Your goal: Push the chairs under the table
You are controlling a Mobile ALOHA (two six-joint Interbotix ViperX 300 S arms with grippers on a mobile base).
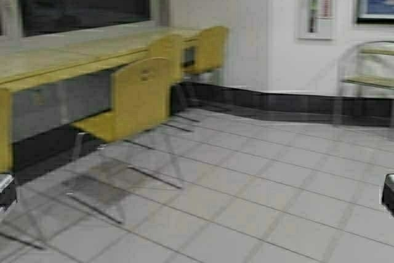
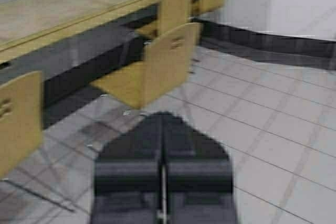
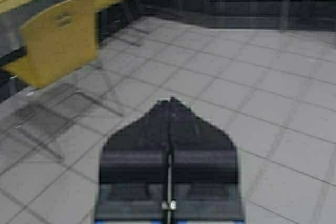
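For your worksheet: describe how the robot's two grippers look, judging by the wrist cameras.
Both look alike. The left gripper and right gripper are matt black, each made of two broad fingers tapering to a rounded point, split by a thin centre seam, with blocky ridged sections nearer the wrist. No cables show.

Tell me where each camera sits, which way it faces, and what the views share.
High view: on the frame above the arms, facing the open floor and far wall; only arm parts show at the edges.
Left wrist view: on the left arm, over the shut left claw, facing the nearest pulled-out chair.
Right wrist view: over the shut right claw, facing tiled floor.
All three share that chair.
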